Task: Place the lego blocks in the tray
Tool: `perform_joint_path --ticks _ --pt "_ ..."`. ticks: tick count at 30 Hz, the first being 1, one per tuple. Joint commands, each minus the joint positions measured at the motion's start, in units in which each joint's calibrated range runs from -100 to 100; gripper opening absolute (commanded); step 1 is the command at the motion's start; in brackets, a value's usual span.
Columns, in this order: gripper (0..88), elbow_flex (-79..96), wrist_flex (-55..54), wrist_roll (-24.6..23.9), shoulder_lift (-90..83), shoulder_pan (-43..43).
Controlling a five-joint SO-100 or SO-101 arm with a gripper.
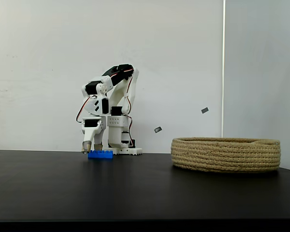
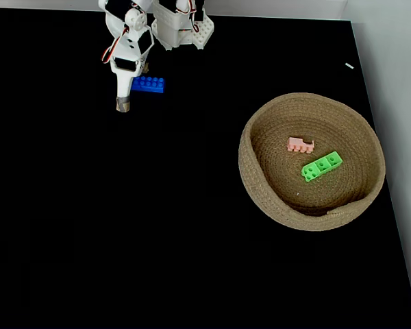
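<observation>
The blue brick [image 1: 100, 154] [image 2: 149, 83] lies flat on the black table just in front of the arm's base. My gripper [image 1: 92, 148] [image 2: 134, 86] hangs down over the brick's left end in the top-down fixed view. It is open, with one tan-tipped finger [image 2: 123, 104] in front of the brick and the other behind it. The tray, a coiled tan rope basket [image 1: 226, 154] [image 2: 245, 147], stands to the right. Inside it lie the pale pink brick [image 2: 301, 144] and the bright green brick [image 2: 322, 166].
The white arm base [image 1: 123, 145] [image 2: 183, 31] stands at the back edge of the black table [image 1: 135, 188] [image 2: 123, 219]. A white wall runs behind it, with a wall corner behind the basket. Bare table stretches between the arm and the basket.
</observation>
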Motion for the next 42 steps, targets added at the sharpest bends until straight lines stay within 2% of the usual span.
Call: perform_joint_path --ticks 1,2,3,4,5,11,15,21,27,30,34,42 --pt "33.6 1.0 -3.3 0.4 0.5 0.7" --pt "28.9 1.1 -3.5 0.4 0.5 0.3" --pt "20.6 1.3 -3.7 0.6 0.6 -0.1" --pt "8.6 1.4 -4.1 1.3 0.7 -0.5" --pt "0.1 1.5 -4.2 1.7 0.7 -0.8" --pt "0.0 1.6 -3.5 -1.0 -1.7 -3.1" --pt "0.0 -5.1 1.7 -2.9 -4.9 -5.0" --pt "0.0 -20.8 3.7 -12.1 -6.5 -14.8" --pt "0.0 -30.7 1.5 -22.2 -5.9 -30.1" --pt "0.0 -32.7 -2.2 -25.8 -5.7 -37.0" --pt "0.1 -25.7 -18.9 -30.6 -5.2 -41.9" --pt "0.1 -23.0 -32.0 -34.3 3.1 -55.8"
